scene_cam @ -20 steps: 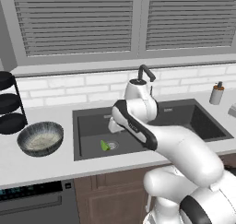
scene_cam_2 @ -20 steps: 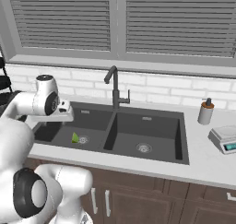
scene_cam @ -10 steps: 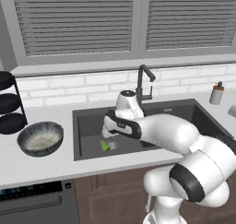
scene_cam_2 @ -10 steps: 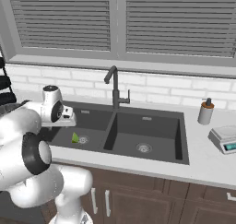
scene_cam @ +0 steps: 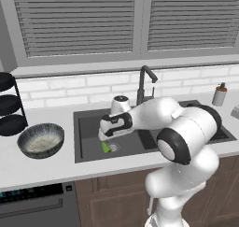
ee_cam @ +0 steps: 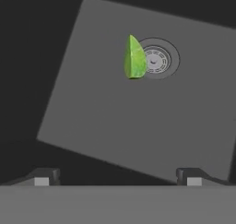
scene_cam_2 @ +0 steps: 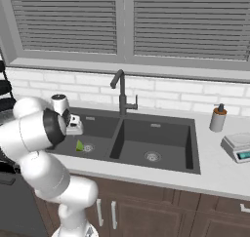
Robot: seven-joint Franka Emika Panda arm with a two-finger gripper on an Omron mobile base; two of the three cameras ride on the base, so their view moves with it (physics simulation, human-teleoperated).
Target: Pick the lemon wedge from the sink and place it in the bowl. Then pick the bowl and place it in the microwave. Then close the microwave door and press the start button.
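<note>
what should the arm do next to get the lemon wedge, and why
Probably lower the open end effector and shift it toward the lemon wedge, which lies beside the drain in the sink, apart from the fingertips and off their centre line.

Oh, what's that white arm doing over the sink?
The arm is reaching down over the left basin of the sink, its gripper hanging above a little lemon wedge that lies beside the drain. The jaws are wide open and hold nothing; the wedge is not yet picked up. The bowl it is meant for sits empty on the counter to the left of the sink.
</note>
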